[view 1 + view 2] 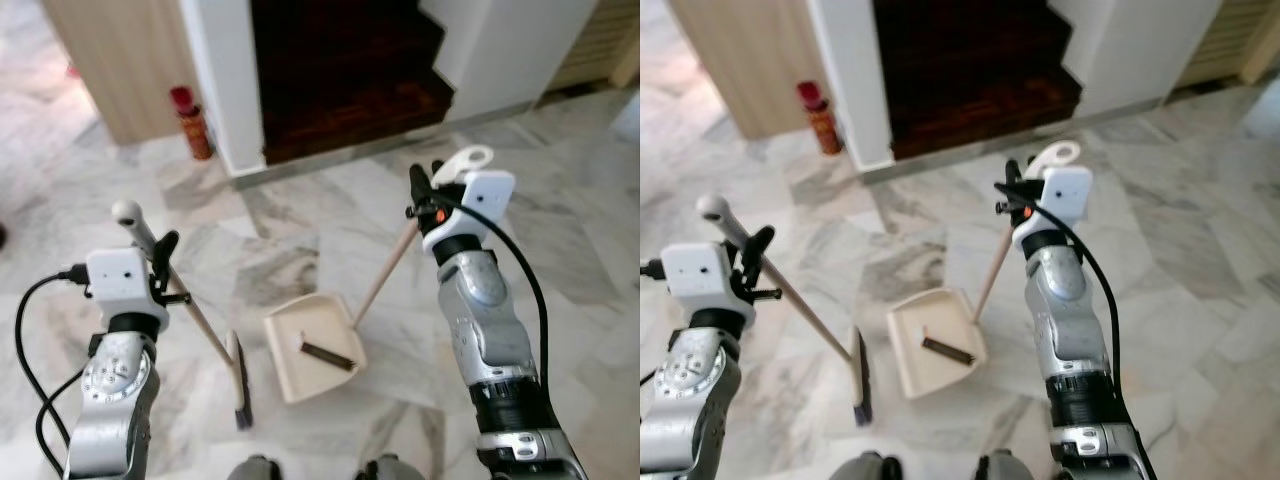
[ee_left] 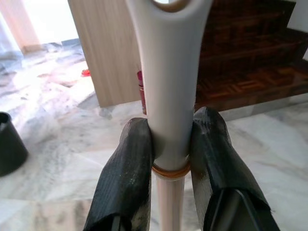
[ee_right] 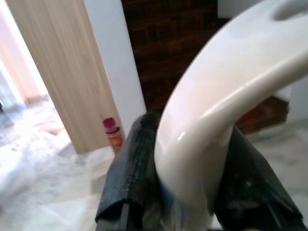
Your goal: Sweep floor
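Observation:
My left gripper (image 1: 160, 262) is shut on the white grip of a broom (image 1: 205, 330) whose wooden stick slants down to a dark brush head (image 1: 238, 385) on the marble floor. In the left wrist view the black fingers (image 2: 127, 173) clamp the broom handle (image 2: 169, 91). My right gripper (image 1: 425, 192) is shut on the white handle top (image 1: 470, 158) of a cream dustpan (image 1: 290, 370); its wooden stick (image 1: 385, 272) slopes down to the pan. A dark brown stick-like piece (image 1: 328, 355) lies inside the pan, just right of the brush head.
Dark wooden stairs (image 1: 340, 70) rise straight ahead between white walls. A red canister (image 1: 192, 122) stands by the wall corner (image 1: 225, 100) at the left, beside a wooden panel (image 1: 120, 60). A black bin (image 2: 8, 144) sits on the marble floor (image 1: 580, 230).

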Robot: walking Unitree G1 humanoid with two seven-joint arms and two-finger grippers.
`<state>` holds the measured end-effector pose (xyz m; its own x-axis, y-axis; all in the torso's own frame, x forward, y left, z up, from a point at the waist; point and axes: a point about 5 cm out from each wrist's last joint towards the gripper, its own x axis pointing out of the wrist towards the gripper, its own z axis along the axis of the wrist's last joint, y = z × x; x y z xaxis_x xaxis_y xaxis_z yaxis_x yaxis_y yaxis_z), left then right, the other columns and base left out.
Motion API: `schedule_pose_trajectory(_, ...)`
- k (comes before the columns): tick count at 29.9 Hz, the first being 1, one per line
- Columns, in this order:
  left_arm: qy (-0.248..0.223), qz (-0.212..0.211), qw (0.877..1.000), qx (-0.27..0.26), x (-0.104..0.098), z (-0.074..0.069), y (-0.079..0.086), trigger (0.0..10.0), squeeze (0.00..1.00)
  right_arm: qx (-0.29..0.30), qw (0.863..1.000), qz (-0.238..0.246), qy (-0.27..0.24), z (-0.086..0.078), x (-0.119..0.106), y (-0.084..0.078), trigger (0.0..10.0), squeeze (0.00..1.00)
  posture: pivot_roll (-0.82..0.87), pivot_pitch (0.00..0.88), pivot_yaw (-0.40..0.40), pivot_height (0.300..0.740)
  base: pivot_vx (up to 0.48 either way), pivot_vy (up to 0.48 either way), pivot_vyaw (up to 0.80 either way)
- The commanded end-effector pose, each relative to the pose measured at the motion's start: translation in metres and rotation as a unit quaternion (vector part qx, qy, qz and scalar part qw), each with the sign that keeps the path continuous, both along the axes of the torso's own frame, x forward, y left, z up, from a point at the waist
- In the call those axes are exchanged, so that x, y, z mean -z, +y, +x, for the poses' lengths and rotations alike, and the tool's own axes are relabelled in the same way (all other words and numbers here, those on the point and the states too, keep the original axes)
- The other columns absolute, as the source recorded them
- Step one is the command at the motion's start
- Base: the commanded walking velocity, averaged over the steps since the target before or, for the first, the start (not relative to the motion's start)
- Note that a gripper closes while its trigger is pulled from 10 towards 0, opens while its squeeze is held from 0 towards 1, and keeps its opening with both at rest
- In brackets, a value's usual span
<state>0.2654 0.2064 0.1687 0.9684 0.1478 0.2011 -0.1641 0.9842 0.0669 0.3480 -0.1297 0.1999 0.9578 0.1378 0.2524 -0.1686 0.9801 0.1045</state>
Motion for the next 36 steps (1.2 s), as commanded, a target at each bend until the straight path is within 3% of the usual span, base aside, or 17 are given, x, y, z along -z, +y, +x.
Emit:
schedule_pose_trajectory(1, -0.018, 0.012, 1.0, -0.002, -0.0086, -0.0007, -0.002, 10.0, 0.0, 0.008, 1.0, 0.005, -0.022, -0.0013, -0.011, -0.0068, 10.0, 0.0, -0.03, 0.219, -0.003, 0.74, 0.0, 0.48, 0.0)
schedule_pose_trajectory(27, -0.013, 0.018, 1.0, -0.004, -0.0097, -0.0018, 0.0004, 10.0, 0.0, -0.003, 1.0, -0.003, -0.019, -0.0017, -0.0115, -0.002, 10.0, 0.0, -0.01, 0.251, 0.003, 0.74, 0.0, 0.48, 0.0)
schedule_pose_trajectory(36, -0.012, 0.02, 1.0, -0.004, -0.0099, -0.0015, 0.0008, 10.0, 0.0, -0.004, 1.0, 0.003, -0.015, -0.002, -0.0105, -0.0005, 10.0, 0.0, -0.01, 0.248, 0.004, 0.74, 0.0, 0.48, 0.32)
